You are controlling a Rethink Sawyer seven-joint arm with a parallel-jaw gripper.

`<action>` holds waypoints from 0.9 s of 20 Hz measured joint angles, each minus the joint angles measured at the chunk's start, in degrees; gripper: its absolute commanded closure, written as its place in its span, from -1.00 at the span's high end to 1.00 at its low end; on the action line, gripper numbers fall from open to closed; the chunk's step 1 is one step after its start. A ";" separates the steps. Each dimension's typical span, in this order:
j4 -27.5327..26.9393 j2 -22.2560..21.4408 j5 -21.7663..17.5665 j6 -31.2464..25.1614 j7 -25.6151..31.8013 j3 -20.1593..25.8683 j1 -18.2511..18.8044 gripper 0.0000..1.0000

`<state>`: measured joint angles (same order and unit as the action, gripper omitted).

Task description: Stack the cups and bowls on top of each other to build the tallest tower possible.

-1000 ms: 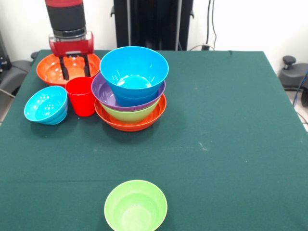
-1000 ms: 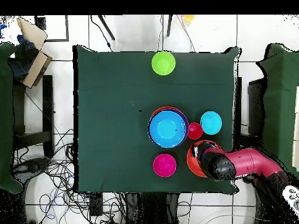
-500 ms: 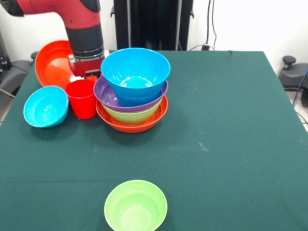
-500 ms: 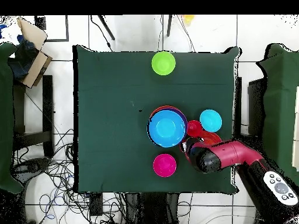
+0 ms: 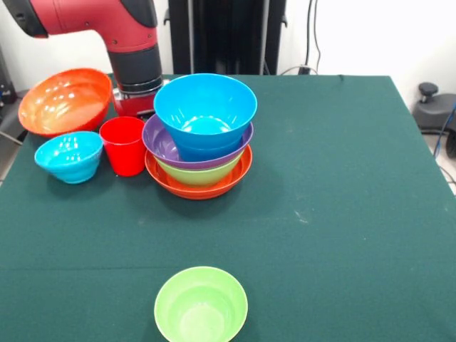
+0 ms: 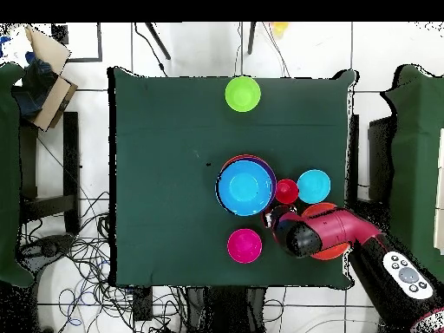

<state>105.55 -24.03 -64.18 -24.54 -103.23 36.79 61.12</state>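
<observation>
The tower (image 5: 199, 142) stands left of the table's middle: a wide orange bowl as base, then green, purple and a blue bowl (image 5: 205, 108) on top; from overhead the tower (image 6: 247, 186) shows its blue top. The red cup (image 5: 122, 144) (image 6: 287, 191) stands upright right beside it. A small blue bowl (image 5: 69, 155) (image 6: 313, 186) sits next to the cup. A second wide orange bowl (image 5: 64, 100) (image 6: 328, 250) lies at the far left, partly under the arm from overhead. My gripper (image 5: 134, 107) (image 6: 293, 239) is low behind the cup and tower, its lower part hidden.
A green bowl (image 5: 201, 305) (image 6: 243, 94) sits alone at the table's near edge in the front view. A magenta bowl (image 6: 244, 246) lies near the robot's side, unseen in the front view. The table edge (image 5: 14, 153) runs close to the small blue bowl.
My arm swung from over the loose orange bowl to behind the cup and tower. That orange bowl tipped up and slid outward. The small blue bowl rocked and the tower shifted slightly.
</observation>
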 measured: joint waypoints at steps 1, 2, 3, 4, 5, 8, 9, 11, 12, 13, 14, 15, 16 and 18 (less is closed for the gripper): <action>0.00 -0.08 0.00 0.13 0.00 -0.19 -0.11 -1.00; 0.01 -0.25 -0.01 0.17 0.00 -0.35 -0.21 -1.00; 0.02 -0.41 -0.01 0.20 0.00 -0.50 -0.31 -1.00; 0.05 -0.57 -0.01 0.20 0.00 -0.55 -0.31 -1.00; 0.07 -0.74 0.00 0.20 0.00 -0.60 -0.32 -1.00; 0.65 -3.13 0.29 0.20 0.00 -0.80 -0.30 1.00; 0.70 -3.34 0.38 0.20 0.00 -0.80 -0.28 1.00; 0.88 -3.96 0.73 0.20 0.01 -0.80 -0.19 1.00; 1.04 -4.46 1.07 0.20 0.00 -0.80 -0.06 1.00; 1.28 -5.03 1.44 0.20 0.00 -0.79 0.12 1.00; 1.43 -5.32 1.65 0.20 0.00 -0.79 0.23 1.00; 1.58 -5.61 1.86 0.20 0.00 -0.79 0.35 1.00; 2.30 -6.84 2.87 0.20 0.00 -0.80 0.92 1.00; 2.76 -7.55 3.51 0.20 0.00 -0.79 1.26 1.00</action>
<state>108.31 -31.58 -60.67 -24.34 -103.23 36.00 62.38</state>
